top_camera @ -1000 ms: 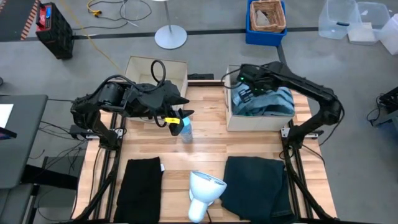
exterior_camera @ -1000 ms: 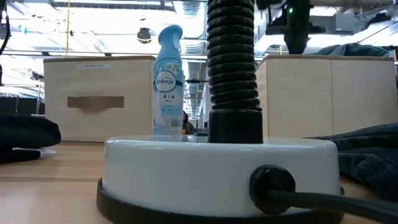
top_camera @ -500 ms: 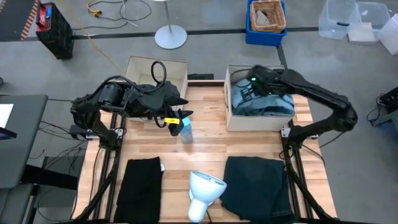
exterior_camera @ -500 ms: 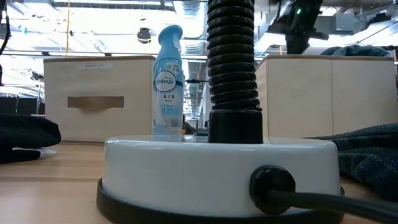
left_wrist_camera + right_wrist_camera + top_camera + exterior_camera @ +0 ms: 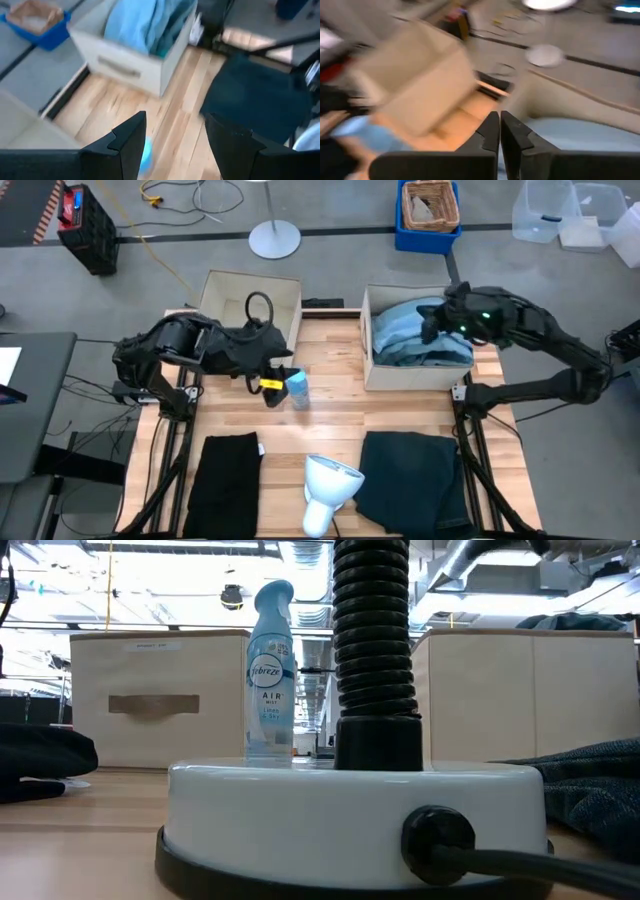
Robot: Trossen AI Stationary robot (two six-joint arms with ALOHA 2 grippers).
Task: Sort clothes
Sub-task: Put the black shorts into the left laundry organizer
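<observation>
Sorting clothes on a pale wooden table (image 5: 330,405). Hanging over the rear right box (image 5: 415,375), the right gripper (image 5: 432,320), fingers (image 5: 490,131) pressed almost together in the right wrist view and holding nothing. Heaped inside that beige fabric box, soft crumpled garments: a bright turquoise piece (image 5: 400,330) beside a muted grey-blue one (image 5: 445,348), folds spilling above the rim. Seen again from the left wrist, the same pile (image 5: 145,22) in rumpled turquoise folds, with the box's flat handle strip on its wall, a detail hidden from above.

Poised high near the table's middle, the left gripper (image 5: 270,385), fingers (image 5: 125,145) spread wide and empty, just beside a small blue spray bottle (image 5: 297,388). Standing upright in the low view, that bottle (image 5: 270,670), slim, waisted and printed with a label unreadable from overhead.

Lying flat at the front left, a black garment (image 5: 222,485), folded into a long rectangle. Spread at the front right, a dark teal-black garment (image 5: 412,480), squarer and faintly wrinkled; visible from table height, its coarse mottled weave (image 5: 590,785). Between the two, a white lamp (image 5: 330,485) with a round glossy base (image 5: 350,805) and ribbed black neck filling the low view. Behind the left gripper, a second beige box (image 5: 252,298), open-topped.
</observation>
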